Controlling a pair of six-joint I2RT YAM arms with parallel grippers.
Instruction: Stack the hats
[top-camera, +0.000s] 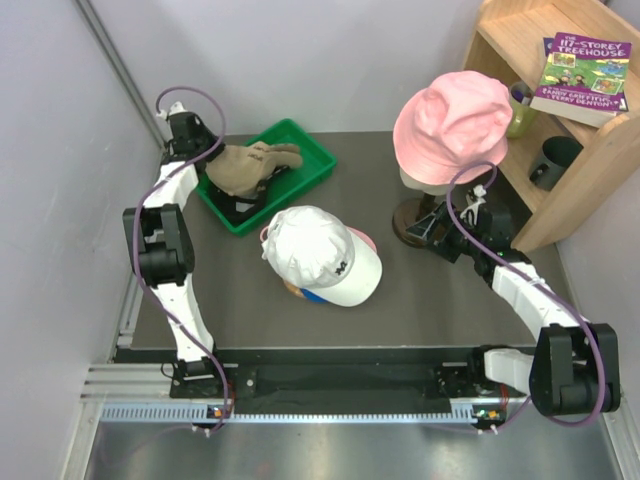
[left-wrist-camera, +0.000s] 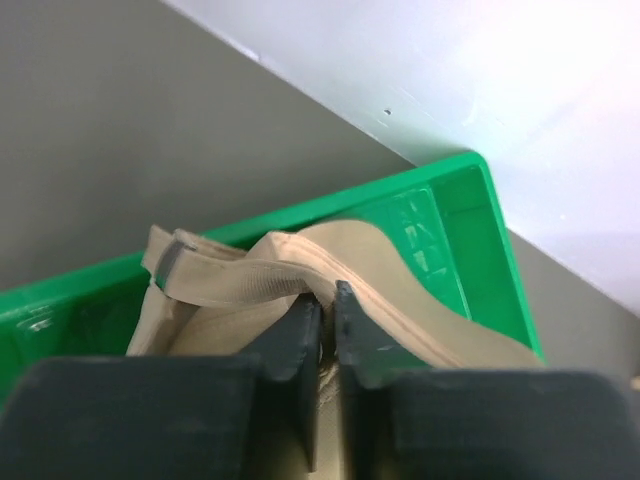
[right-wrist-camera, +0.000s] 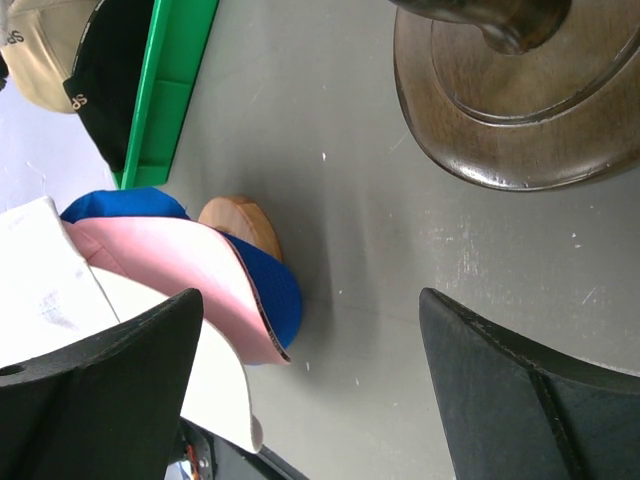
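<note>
A white cap (top-camera: 320, 255) tops a stack with a pink cap's peak (right-wrist-camera: 170, 260) and a blue cap's peak (right-wrist-camera: 272, 285) under it, on a wooden knob (right-wrist-camera: 240, 222) mid-table. A tan cap (top-camera: 250, 165) lies over a black cap (right-wrist-camera: 110, 80) in the green tray (top-camera: 305, 150). My left gripper (top-camera: 218, 168) is shut on the tan cap's edge (left-wrist-camera: 400, 290), jaws (left-wrist-camera: 328, 300) pinching the fabric. My right gripper (top-camera: 428, 226) is open and empty (right-wrist-camera: 310, 330), low over the table to the right of the stack.
A pink hat (top-camera: 450, 125) sits on a mannequin head whose dark wooden base (right-wrist-camera: 520, 100) is close to my right gripper. A wooden shelf (top-camera: 590, 150) with a book, a mug and a dark cup stands at the back right. Walls close the left and back.
</note>
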